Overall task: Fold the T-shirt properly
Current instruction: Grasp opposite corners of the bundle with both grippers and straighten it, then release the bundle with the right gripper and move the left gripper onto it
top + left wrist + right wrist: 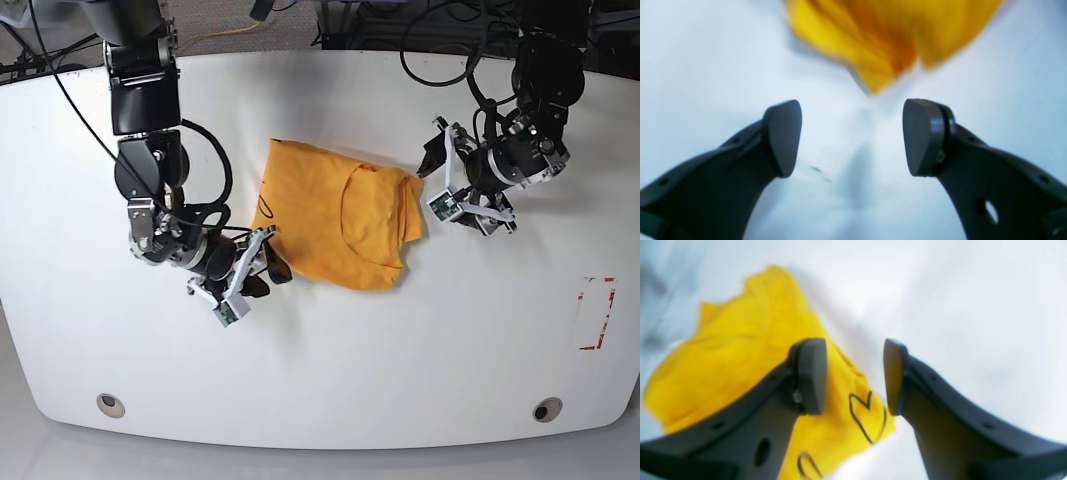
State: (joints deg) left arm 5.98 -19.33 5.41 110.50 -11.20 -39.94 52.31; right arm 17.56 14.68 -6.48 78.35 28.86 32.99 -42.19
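Base view: both arms angle inward toward the T-shirt (340,215), left fingers (920,136) and right fingers (811,373) spread, holding nothing.

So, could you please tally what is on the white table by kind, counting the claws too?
T-shirt, orange-yellow: 1
Claws, both open: 2 (left claw, right claw)
Red-outlined rectangle marking: 1
Round fittings by the near edge: 2 ()
Total: 6

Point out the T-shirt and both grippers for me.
T-shirt (335,215): base view, middle of the cloth.
Left gripper (852,136): left wrist view, open gap between fingertips.
Right gripper (855,376): right wrist view, open gap between fingertips.
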